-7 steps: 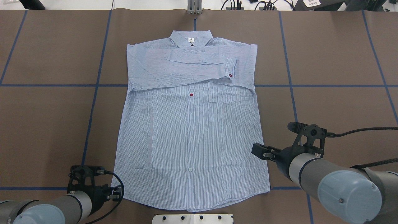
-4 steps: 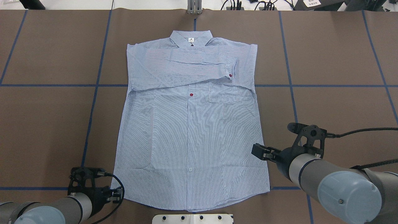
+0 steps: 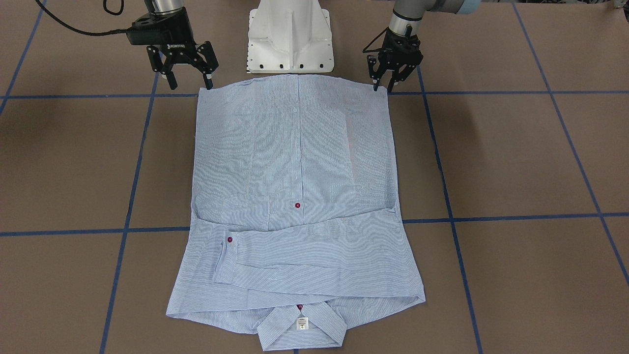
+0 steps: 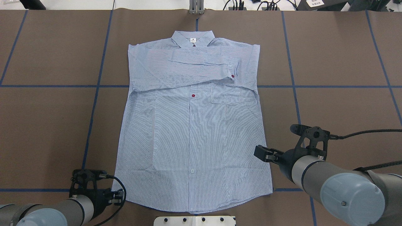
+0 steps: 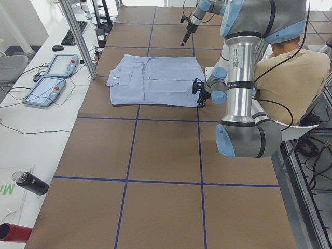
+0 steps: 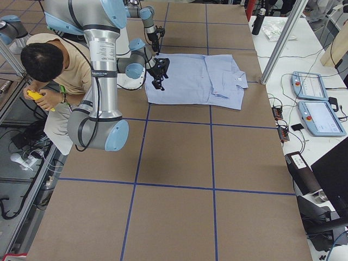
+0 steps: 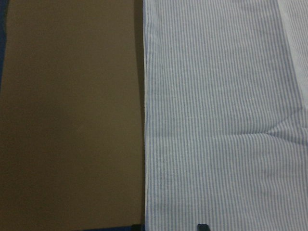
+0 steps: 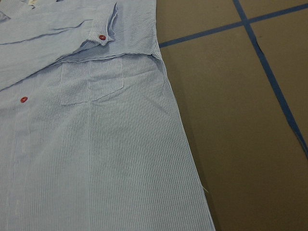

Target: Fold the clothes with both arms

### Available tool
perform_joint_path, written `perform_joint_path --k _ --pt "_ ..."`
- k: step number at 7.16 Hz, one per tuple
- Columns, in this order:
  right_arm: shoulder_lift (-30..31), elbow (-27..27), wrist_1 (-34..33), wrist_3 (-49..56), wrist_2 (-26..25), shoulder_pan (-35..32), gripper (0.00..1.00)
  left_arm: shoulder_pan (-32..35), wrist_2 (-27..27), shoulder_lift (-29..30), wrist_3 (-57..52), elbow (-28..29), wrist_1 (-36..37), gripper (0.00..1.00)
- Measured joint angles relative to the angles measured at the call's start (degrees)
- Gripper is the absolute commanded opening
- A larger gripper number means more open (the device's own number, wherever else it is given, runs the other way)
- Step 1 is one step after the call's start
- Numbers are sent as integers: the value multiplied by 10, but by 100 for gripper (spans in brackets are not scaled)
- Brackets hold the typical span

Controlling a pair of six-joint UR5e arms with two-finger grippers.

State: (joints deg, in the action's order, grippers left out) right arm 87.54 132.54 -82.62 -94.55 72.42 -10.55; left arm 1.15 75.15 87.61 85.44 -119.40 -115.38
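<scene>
Nearest the robot, the left hand (image 3: 383, 87) sat low at one hem corner of the striped shirt (image 3: 295, 157). Its fingers were apart, one on either side of the shirt's side edge in the wrist view; I couldn't tell whether they touched cloth. The right hand (image 3: 191, 83) hung above the opposite hem corner, spread wide and gripping nothing. The shirt lay flat and front up on the brown surface (image 3: 516, 157), sleeves folded across the chest, collar (image 3: 300, 322) farthest from the robot.
</scene>
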Motion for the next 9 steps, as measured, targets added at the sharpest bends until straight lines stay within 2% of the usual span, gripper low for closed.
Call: perform_joint_path --k 2,3,4,5,7,9 --pt "0 0 1 0 0 0 100 -1 0 0 0 1 1 44" --pt "0 0 1 0 0 0 100 -1 0 0 0 1 1 32" --pt "0 0 1 0 0 0 100 -2 0 1 0 1 1 27" --pt "0 0 1 0 0 0 100 -2 0 5 0 1 1 27" --pt "0 0 1 0 0 0 100 -3 1 7 0 1 1 10" --pt "-1 0 1 0 0 0 100 -2 0 6 1 2 1 12"
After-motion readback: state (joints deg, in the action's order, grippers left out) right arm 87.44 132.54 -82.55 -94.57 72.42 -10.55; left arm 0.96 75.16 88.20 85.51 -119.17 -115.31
